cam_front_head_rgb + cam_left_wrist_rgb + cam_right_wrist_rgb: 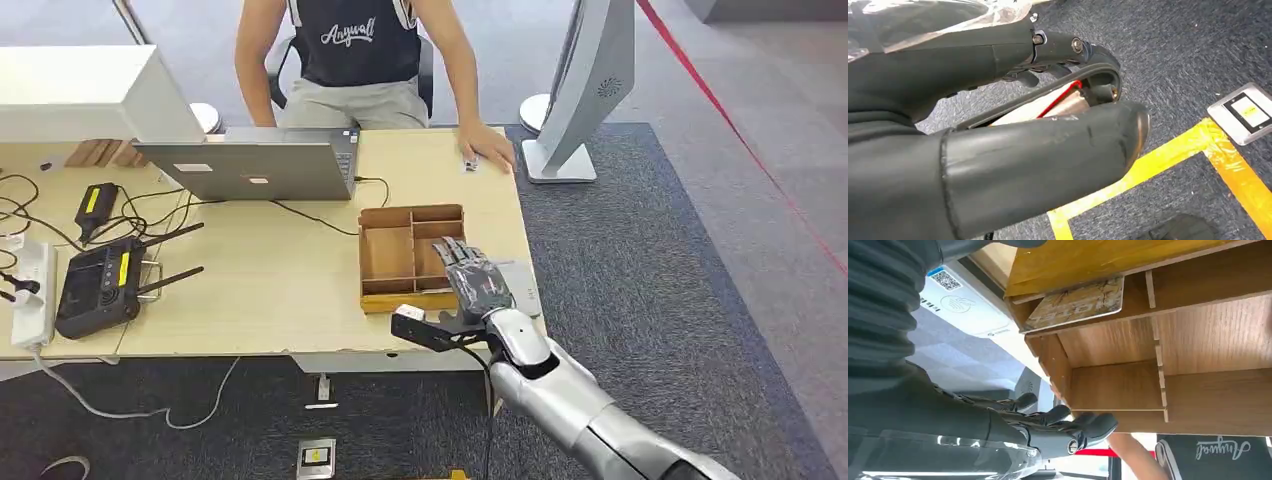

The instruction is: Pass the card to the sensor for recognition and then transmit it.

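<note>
desk (280, 290): pale matt wood | tray (375, 300): smooth brown wooden board | card (1078, 302): printed, slightly glossy | right hand (475, 280): dark matt plastic | floor (680, 270): rough grey carpet

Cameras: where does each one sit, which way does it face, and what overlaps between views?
Head view: high on the body, looking forward and down at the table, wooden tray, laptop and a seated person; right arm and right hand show.
Left wrist view: behind the left hand, facing carpet and yellow tape.
Right wrist view: behind the right hand, facing the tray's compartments, a card and the white sensor.
Shared: head and right wrist views both show the tray and right hand.
</note>
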Controlling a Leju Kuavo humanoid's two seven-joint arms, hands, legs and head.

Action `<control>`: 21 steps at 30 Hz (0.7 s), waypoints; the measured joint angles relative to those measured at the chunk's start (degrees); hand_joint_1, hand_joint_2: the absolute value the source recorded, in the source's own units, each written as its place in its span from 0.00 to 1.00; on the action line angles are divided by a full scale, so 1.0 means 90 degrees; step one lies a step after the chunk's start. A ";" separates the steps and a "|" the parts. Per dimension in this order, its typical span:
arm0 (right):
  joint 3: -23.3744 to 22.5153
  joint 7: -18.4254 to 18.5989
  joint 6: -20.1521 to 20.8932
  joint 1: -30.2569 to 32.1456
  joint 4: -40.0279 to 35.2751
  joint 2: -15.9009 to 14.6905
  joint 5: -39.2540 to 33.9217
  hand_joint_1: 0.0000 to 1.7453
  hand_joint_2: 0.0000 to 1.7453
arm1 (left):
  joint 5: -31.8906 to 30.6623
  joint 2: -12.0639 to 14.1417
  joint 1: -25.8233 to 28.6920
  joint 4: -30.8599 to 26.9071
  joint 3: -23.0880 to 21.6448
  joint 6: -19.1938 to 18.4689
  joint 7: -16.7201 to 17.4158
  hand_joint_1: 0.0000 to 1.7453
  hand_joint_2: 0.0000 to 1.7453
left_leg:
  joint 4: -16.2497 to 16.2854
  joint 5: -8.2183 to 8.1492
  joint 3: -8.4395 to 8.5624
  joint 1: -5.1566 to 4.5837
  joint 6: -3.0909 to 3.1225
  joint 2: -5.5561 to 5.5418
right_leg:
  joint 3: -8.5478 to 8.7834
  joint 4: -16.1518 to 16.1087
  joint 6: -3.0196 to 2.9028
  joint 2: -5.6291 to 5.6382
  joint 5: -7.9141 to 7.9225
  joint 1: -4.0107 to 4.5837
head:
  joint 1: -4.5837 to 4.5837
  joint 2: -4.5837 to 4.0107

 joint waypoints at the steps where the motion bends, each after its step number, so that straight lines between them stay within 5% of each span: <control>1: 0.0000 0.0000 -0.0002 -0.0006 0.0014 0.0007 -0.0002 0.00 1.00 | 0.0000 0.0000 0.0000 0.0000 -0.0005 0.0000 -0.0002 0.00 0.00 | 0.0000 0.0000 0.0000 0.0000 0.0000 0.0000 | 0.0000 0.0000 0.0000 0.0000 0.0000 0.0000 | 0.0000 0.0000; 10: 0.0000 -0.0012 0.0007 -0.0047 0.0172 0.0058 -0.0007 0.04 1.00 | 0.0027 -0.0002 0.0000 0.0000 -0.0015 0.0019 -0.0005 0.00 0.00 | 0.0000 0.0000 0.0000 0.0000 0.0000 0.0000 | 0.0000 0.0000 0.0000 0.0000 0.0000 0.0000 | 0.0000 0.0000; 12: 0.0000 -0.0019 0.0010 -0.0049 0.0204 0.0078 -0.0007 0.76 1.00 | 0.0029 -0.0002 0.0000 0.0000 -0.0015 0.0019 -0.0007 0.00 0.00 | 0.0000 0.0000 0.0000 0.0000 0.0000 0.0000 | 0.0000 0.0000 0.0000 0.0000 0.0000 0.0000 | 0.0000 0.0000; 13: 0.0000 -0.0027 0.0014 -0.0051 0.0216 0.0087 -0.0007 0.88 1.00 | 0.0029 -0.0002 0.0001 0.0000 -0.0015 0.0019 -0.0007 0.00 0.00 | 0.0000 0.0000 0.0000 0.0000 0.0000 0.0000 | 0.0000 0.0000 0.0000 0.0000 0.0000 0.0000 | 0.0000 0.0000; 16: 0.0002 -0.0065 0.0019 -0.0062 0.0233 0.0102 -0.0029 1.00 1.00 | 0.0029 -0.0002 -0.0001 0.0000 -0.0015 0.0019 -0.0010 0.00 0.00 | 0.0000 0.0000 0.0000 0.0000 0.0000 0.0000 | 0.0000 0.0000 0.0000 0.0000 0.0000 0.0000 | 0.0000 0.0000; 21: 0.0002 -0.0099 0.0044 -0.0086 0.0289 0.0119 -0.0097 1.00 1.00 | 0.0029 0.0000 0.0000 0.0000 -0.0015 0.0019 -0.0041 0.00 0.00 | 0.0000 0.0000 0.0000 0.0000 0.0000 0.0000 | 0.0000 0.0000 0.0000 0.0000 0.0000 0.0000 | 0.0000 0.0000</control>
